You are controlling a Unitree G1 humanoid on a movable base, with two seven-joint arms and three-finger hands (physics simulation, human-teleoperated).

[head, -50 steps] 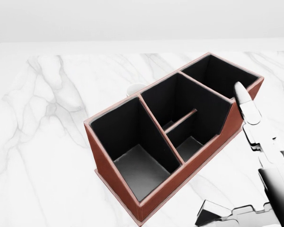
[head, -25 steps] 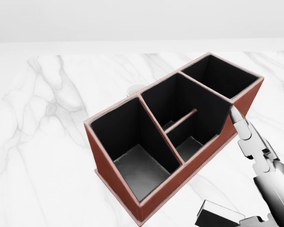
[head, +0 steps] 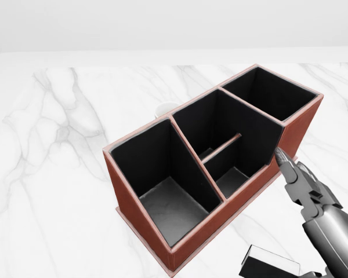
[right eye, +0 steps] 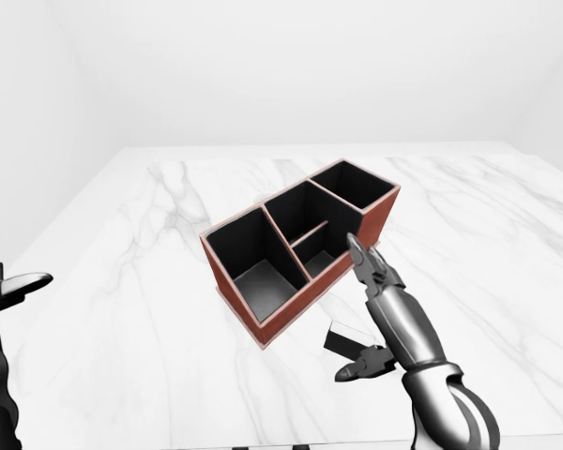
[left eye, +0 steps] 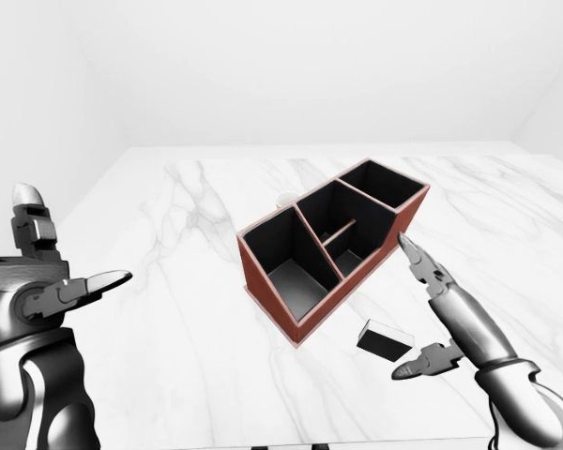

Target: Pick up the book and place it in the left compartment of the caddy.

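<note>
The book (left eye: 386, 338) is small and dark with a pale edge, lying flat on the marble just beside the caddy's long side. The caddy (left eye: 330, 245) is a reddish-brown box with black-lined compartments, set diagonally, its left compartment (head: 162, 179) empty.

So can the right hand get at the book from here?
Probably yes. The right hand hangs open just above the book, which lies flat on the table beside the caddy, nothing between them.

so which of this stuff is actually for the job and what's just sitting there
For the job:
- book, flat on the table beside the caddy
- caddy, left compartment empty
- right hand, fingers open over the book

Just there:
- small white object behind the caddy
- left hand, raised and idle
- marble table
</note>
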